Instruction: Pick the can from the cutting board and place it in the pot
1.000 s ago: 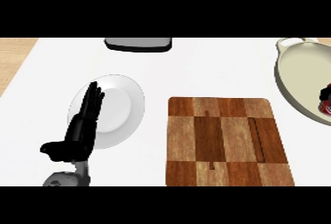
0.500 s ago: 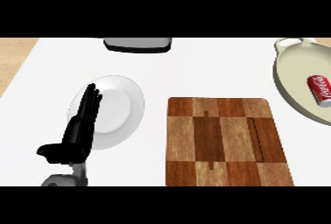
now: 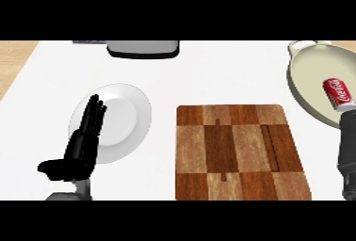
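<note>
Head view: the can (image 3: 337, 94) is lying on its side inside the pot (image 3: 306, 80), well off the cutting board (image 3: 236, 150). Its long axis runs roughly up-down the view, silver end nearest the robot. The right hand (image 3: 345, 141) only shows as a dark sliver below it, can't tell what its fingers are doing. Best bet is pulling straight back without nudging the can. The left hand (image 3: 82, 141) rests over the plate (image 3: 128, 117), fingers straight and together

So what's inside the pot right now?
A red can lies on its side inside the pot, near the view's right edge. The pot's far right side is cut off, so anything there can't be seen.
</note>
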You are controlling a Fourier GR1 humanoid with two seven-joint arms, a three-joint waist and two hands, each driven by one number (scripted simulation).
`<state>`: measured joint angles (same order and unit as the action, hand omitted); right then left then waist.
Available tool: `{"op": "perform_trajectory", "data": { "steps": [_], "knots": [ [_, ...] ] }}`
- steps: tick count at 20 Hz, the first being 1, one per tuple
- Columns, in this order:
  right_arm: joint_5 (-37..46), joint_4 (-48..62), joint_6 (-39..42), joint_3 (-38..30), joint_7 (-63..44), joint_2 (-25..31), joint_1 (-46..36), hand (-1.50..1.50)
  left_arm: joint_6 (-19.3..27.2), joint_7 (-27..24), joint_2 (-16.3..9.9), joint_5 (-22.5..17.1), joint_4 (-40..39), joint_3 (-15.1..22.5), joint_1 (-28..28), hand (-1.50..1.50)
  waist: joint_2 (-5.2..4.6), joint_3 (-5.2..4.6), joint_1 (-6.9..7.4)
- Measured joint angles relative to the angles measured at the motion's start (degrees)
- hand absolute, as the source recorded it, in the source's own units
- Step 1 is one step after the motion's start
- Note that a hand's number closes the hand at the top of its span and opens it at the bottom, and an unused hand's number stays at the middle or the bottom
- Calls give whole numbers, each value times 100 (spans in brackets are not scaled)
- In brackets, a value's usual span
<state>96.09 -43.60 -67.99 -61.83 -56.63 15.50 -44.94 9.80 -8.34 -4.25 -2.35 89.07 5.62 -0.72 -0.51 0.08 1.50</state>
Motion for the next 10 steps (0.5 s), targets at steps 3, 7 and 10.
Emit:
{"op": "perform_trajectory", "data": {
  "steps": [3,7,10],
  "knots": [
    [-12,-215,-260,74,38,-166,144,-150,43,81,-10,22,83,-30,2,0,24,-2,-53],
    [-154,-863,-443,292,78,-566,530,-150,24,38,4,32,128,-14,186,0,57,-9,-125],
    [-175,-1472,-464,443,22,-977,851,-150,38,12,21,80,213,10,297,0,64,-10,-144]
  ]
}}
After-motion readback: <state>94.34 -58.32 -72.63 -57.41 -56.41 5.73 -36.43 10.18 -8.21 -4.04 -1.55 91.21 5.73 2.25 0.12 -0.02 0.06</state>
